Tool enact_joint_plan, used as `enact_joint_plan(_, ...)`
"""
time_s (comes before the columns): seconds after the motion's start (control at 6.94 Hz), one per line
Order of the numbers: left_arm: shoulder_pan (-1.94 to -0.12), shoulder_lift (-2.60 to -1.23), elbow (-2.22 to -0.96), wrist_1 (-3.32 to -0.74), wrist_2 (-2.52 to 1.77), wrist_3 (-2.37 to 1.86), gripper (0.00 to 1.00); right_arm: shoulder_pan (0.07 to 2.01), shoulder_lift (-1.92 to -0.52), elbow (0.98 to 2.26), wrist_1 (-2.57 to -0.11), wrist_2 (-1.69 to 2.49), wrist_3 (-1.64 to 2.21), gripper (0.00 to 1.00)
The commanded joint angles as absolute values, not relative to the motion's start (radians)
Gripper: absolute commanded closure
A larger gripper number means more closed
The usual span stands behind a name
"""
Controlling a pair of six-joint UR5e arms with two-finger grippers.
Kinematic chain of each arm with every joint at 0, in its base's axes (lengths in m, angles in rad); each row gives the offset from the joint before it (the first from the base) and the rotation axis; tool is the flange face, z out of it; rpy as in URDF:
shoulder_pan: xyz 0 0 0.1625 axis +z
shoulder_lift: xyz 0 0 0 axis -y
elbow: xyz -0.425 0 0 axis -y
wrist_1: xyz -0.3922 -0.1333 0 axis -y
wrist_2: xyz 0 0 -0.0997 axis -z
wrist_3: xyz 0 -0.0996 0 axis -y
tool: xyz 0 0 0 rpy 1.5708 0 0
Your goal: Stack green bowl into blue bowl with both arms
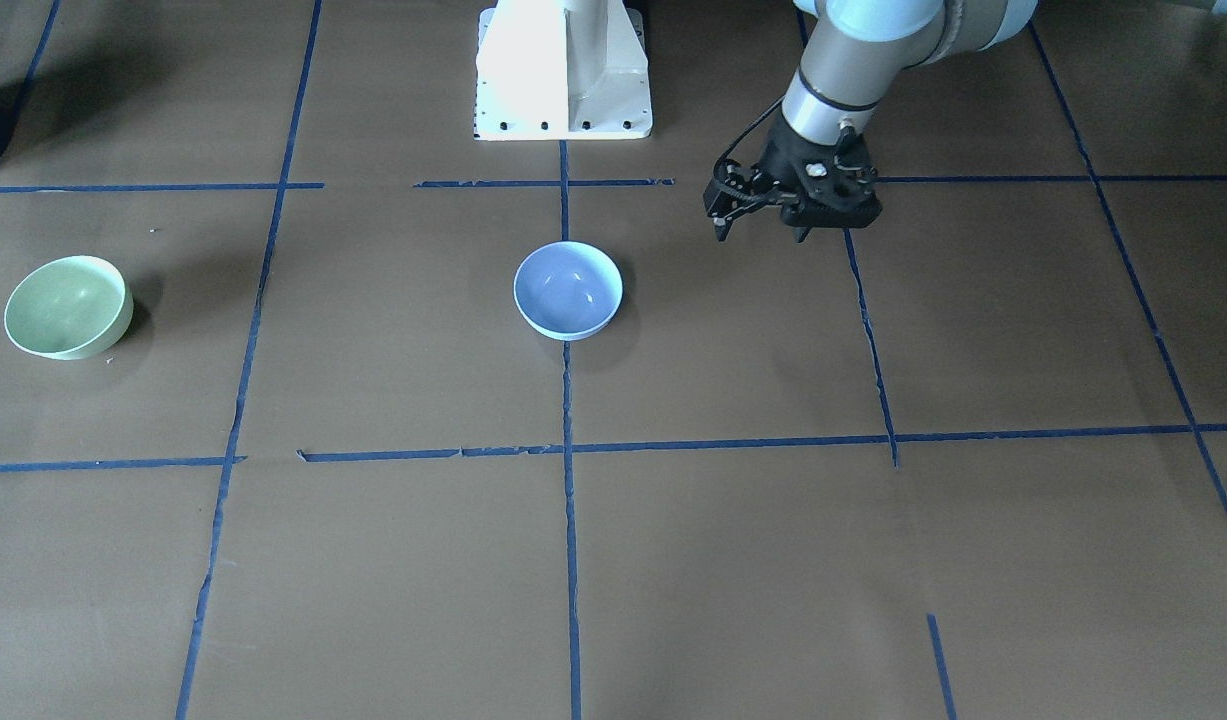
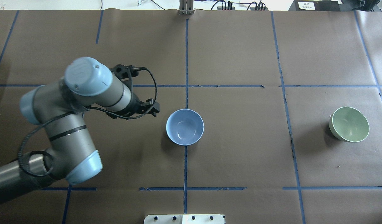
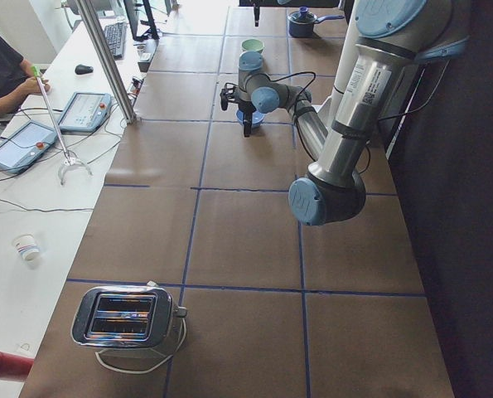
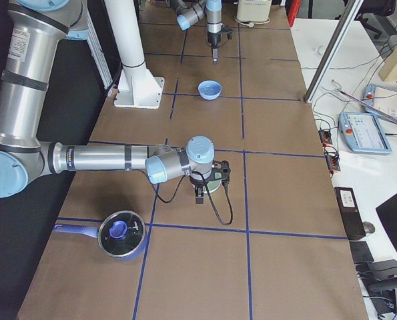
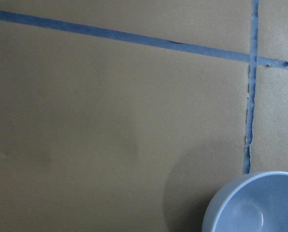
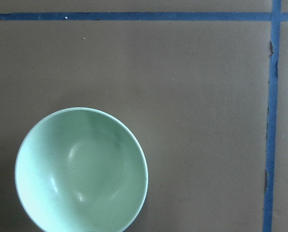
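Note:
The blue bowl stands upright and empty at the table's middle; it also shows in the overhead view and in the left wrist view's lower right corner. The green bowl stands upright and empty on the robot's right side, and it fills the lower left of the right wrist view. My left gripper hangs open and empty above the table, beside the blue bowl and apart from it. My right gripper shows best in the exterior right view, close by the green bowl. It is open.
The white pedestal base stands behind the blue bowl. A lidded pot sits near the table's right end and a toaster near its left end. A side table with tablets runs along the far edge.

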State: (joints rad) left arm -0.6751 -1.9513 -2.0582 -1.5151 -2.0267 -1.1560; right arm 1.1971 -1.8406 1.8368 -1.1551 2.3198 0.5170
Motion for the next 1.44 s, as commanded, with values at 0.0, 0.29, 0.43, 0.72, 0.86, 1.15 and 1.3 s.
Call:
enact_joint_plan(0.0,-0.69,-1.914,-2.12,-1.466,-2.037,-1.121,0.0,1.1,-1.824,1.788,-1.012,2.246,0.662,0.03)
enact_joint_plan(0.29,-0.689,-1.914,-2.12,-1.466,-2.037,-1.121,0.0,1.069,-1.757,1.662,-0.881,2.246,0.837,0.04)
enact_joint_plan(0.43,-0.69,-1.913,-2.12,-1.466,-2.036,-1.123,0.0,1.059,-1.729,1.617,-0.853,2.244,0.859,0.06)
enact_joint_plan(0.72,-0.689,-1.913,-2.131,-1.465,-2.037,-1.123,0.0,1.031,-1.69,1.588,-0.85,2.243,0.907,0.29)
enact_joint_plan(0.86,-0.689,-1.913,-2.129,-1.465,-2.037,-1.123,0.0,1.032,-1.693,1.589,-0.848,2.246,0.894,0.92)
enact_joint_plan(1.15,-0.689,-1.913,-2.128,-1.466,-2.036,-1.123,0.0,1.034,-1.703,1.612,-0.85,2.264,0.882,1.0)
enact_joint_plan(1.3,-0.689,-1.913,-2.128,-1.466,-2.036,-1.123,0.0,1.035,-1.706,1.641,-0.85,2.269,0.885,1.0)
